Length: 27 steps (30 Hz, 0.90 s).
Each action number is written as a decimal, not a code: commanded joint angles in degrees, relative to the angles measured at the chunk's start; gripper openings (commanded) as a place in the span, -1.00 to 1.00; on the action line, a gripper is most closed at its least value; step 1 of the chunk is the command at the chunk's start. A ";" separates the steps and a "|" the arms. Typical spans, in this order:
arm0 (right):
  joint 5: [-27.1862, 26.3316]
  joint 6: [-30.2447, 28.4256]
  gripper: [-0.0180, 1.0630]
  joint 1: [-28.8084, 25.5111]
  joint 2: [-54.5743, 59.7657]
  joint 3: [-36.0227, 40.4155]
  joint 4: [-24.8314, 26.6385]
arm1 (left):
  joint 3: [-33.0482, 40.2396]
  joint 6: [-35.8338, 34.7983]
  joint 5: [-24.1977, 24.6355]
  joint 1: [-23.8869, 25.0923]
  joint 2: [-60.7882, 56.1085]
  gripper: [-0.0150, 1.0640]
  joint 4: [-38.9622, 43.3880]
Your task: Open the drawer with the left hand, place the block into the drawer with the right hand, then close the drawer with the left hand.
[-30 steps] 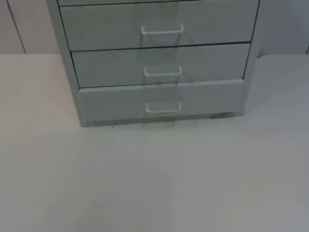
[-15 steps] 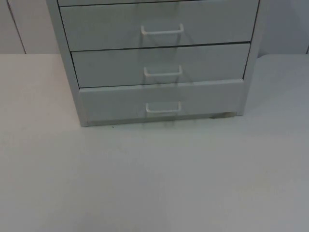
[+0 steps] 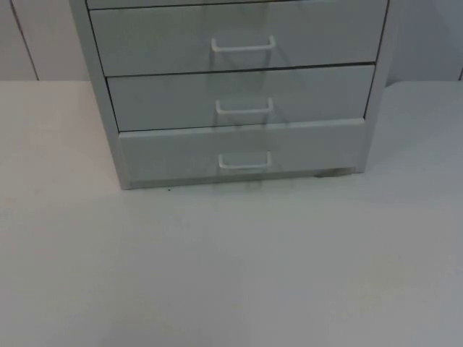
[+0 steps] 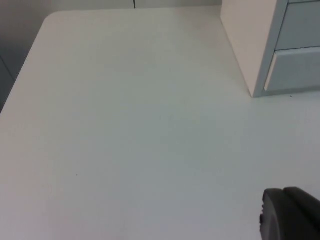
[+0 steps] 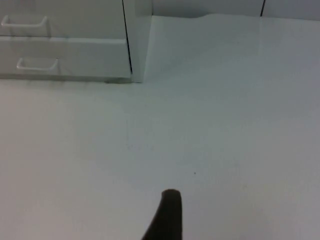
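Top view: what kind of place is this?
Probably a lab or test bench: a plain white table, a grey drawer cabinet with all drawers shut, and a bare partition wall behind it.

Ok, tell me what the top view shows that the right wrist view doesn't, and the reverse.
Top view alone: the top drawer's handle and the cabinet's left edge. Right wrist view alone: the right gripper's black fingertip over bare table, and the cabinet's right side panel. Both: the cabinet, the middle handle, the bottom handle and the closed drawers.
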 commanded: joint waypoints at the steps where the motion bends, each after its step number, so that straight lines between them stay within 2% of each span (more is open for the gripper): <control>1: -0.78 0.12 0.40 0.06 -0.27 0.39 -0.17 | 0.25 0.19 -0.78 0.06 -0.20 -0.98 -0.93; 6: -0.78 0.12 0.40 0.06 -0.27 0.39 -0.17 | 0.25 0.19 -0.78 0.06 -0.20 -0.95 -0.93; 7: -0.78 0.12 0.40 0.06 -0.27 0.39 -0.17 | 0.25 0.19 -0.78 0.06 -0.20 -0.86 -0.93; 8: -0.78 0.12 0.40 0.06 -0.27 0.39 -0.17 | 0.25 0.19 -0.78 0.06 -0.20 -0.73 -0.93; 9: -0.78 0.12 0.42 0.06 -0.27 0.39 -0.17 | 0.25 0.19 -0.78 0.06 -0.20 -0.47 -0.93; 10: -0.78 0.12 0.45 0.06 -0.27 0.39 -0.17 | 0.25 0.09 -0.78 0.06 -0.20 -0.35 -0.93; 11: -0.78 0.12 0.54 0.06 -0.27 0.39 -0.17 | 0.25 -0.04 -0.78 0.06 -0.20 -0.06 -0.93; 12: -0.78 0.12 0.54 0.06 -0.27 0.39 -0.17 | 0.25 -0.04 -0.78 0.06 -0.20 -0.06 -0.93; 15: -0.78 0.12 0.89 0.06 -0.27 0.39 -0.17 | 0.25 -0.16 -0.78 0.06 -0.20 0.80 -0.81; 16: -0.78 0.12 0.98 0.06 -0.27 0.39 -0.27 | 0.25 -0.16 -0.78 0.06 -0.20 0.97 -0.81; 20: -0.78 1.04 0.98 0.06 -0.27 0.39 -0.84 | 0.25 -0.16 -0.78 0.06 -0.20 0.97 -0.81; 24: -0.78 5.10 0.98 0.06 -0.27 0.39 -3.44 | 0.25 0.07 -0.78 0.06 -0.20 0.97 -0.94; 27: -0.78 5.18 0.98 0.06 -0.27 0.39 -3.80 | 0.25 0.17 -0.78 0.06 -0.20 0.97 -0.92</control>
